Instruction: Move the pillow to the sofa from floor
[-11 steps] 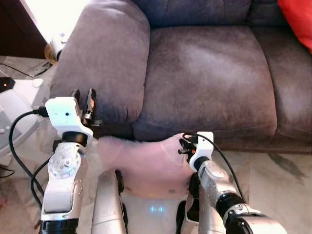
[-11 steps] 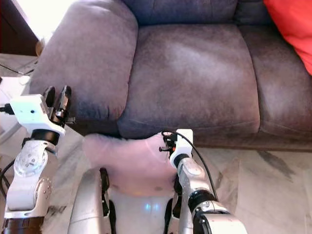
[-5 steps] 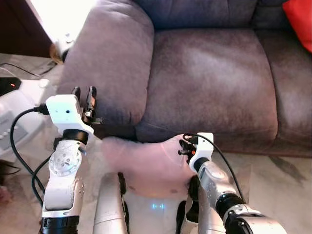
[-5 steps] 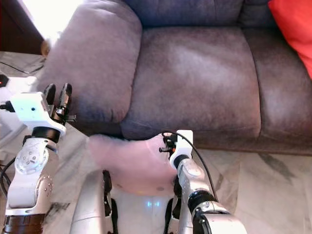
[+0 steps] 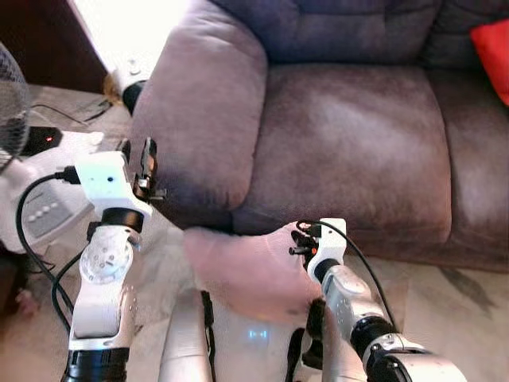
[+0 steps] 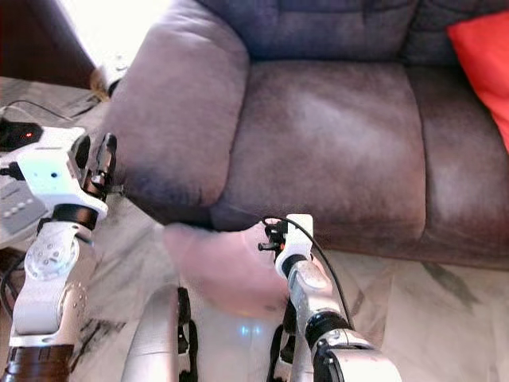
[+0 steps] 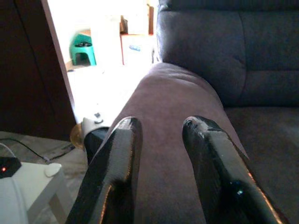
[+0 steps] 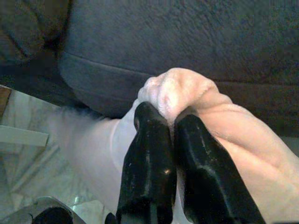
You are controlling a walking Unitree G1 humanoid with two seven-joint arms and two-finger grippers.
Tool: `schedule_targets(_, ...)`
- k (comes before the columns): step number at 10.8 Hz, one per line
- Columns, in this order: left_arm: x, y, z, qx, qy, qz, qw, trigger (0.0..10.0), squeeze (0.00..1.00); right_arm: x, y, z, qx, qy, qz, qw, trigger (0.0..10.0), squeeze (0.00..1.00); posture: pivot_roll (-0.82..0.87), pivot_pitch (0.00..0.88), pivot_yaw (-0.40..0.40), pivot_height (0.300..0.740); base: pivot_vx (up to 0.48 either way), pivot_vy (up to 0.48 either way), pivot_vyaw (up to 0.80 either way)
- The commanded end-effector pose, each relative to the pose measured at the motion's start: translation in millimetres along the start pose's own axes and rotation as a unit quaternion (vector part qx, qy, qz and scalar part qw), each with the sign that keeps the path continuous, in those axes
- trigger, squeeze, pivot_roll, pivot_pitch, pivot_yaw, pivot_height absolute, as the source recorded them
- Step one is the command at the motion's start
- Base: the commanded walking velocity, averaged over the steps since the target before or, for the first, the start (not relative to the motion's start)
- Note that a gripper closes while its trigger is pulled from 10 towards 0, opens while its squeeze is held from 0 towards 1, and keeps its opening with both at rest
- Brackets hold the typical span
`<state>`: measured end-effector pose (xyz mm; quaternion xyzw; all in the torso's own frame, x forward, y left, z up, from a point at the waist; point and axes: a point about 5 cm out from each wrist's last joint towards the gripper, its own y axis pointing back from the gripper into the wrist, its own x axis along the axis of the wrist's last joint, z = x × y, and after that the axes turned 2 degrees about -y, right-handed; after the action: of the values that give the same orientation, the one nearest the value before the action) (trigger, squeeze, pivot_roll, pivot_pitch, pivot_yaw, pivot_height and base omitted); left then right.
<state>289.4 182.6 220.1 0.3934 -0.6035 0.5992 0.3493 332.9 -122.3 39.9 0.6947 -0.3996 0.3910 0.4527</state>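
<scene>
Pillow: the pale pink pillow (image 5: 250, 267) is held off the marble floor (image 5: 445, 306), hanging in front of the robot's body, just before the front edge of the grey sofa (image 5: 350, 151). Its outline is smeared in both eye views, which is taken as a sign of motion.

Right gripper: the right gripper (image 8: 164, 121) is seen pinched together on a bunched corner of the pillow; in the right wrist view the pink fabric bulges out above the two black fingertips (image 8: 148, 122), with no gap between them.

Left gripper: the left gripper (image 7: 161, 128) is raised beside the sofa armrest (image 5: 211, 111), fingers spread apart with nothing between them.

Change over the last second: the sofa has shifted in the eye views and the standing fan (image 5: 12, 107) has entered at the robot's left, so a camera move is inferred, not a move of the furniture. Against the robot's own legs, the pillow's left edge has been drawn in toward the right gripper and the pillow appears more gathered and blurred than at one second ago.

Meaning for task: the pick-up is judged complete, and the carry is in progress. The pillow is not yet on the seat cushion (image 5: 358, 135).

Other: a red cushion (image 6: 481, 60) lies at the sofa's far right.

Risk: a single-corner pinch is judged liable to slip on soft fabric.
</scene>
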Motion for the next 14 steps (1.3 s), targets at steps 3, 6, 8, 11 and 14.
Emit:
schedule_targets(3, -3.0, -0.1, -1.7, 0.001, -0.001, -0.001, 1.0, 10.0, 0.0, 41.5, -7.3, -8.9, 0.019, 0.013, 0.097, 0.995, 10.0, 0.0, 0.25, 0.161, -0.023, 0.691, 0.0, 0.0, 0.0)
schedule_targets(6, -3.6, -1.9, -0.8, 0.0, 0.001, 0.001, 1.0, 10.0, 0.0, 41.9, -7.5, -8.6, 0.019, 0.011, 0.096, 0.995, 10.0, 0.0, 0.25, 0.152, -0.023, 0.695, 0.0, 0.0, 0.0)
schedule_targets(8, -4.3, -2.5, -0.3, 0.0, 0.002, 0.001, 1.0, 10.0, 0.0, 42.3, -7.7, -8.3, 0.018, 0.014, 0.095, 0.995, 10.0, 0.0, 0.25, 0.15, -0.024, 0.695, 0.0, 0.0, 0.0)
schedule_targets(11, -5.7, -3.0, 0.3, -0.003, 0.004, -0.001, 1.0, 10.0, 0.0, 43.5, -7.3, -7.2, 0.016, 0.007, 0.102, 0.995, 10.0, 0.0, 0.25, 0.15, -0.022, 0.695, 0.0, 0.0, 0.0)
schedule_targets(14, -7.3, -3.7, 1.3, -0.006, 0.005, -0.004, 1.0, 10.0, 0.0, 48.7, -6.9, -4.0, 0.008, 0.01, 0.113, 0.993, 10.0, 0.0, 0.25, 0.15, -0.019, 0.74, 0.0, 0.0, 0.0)
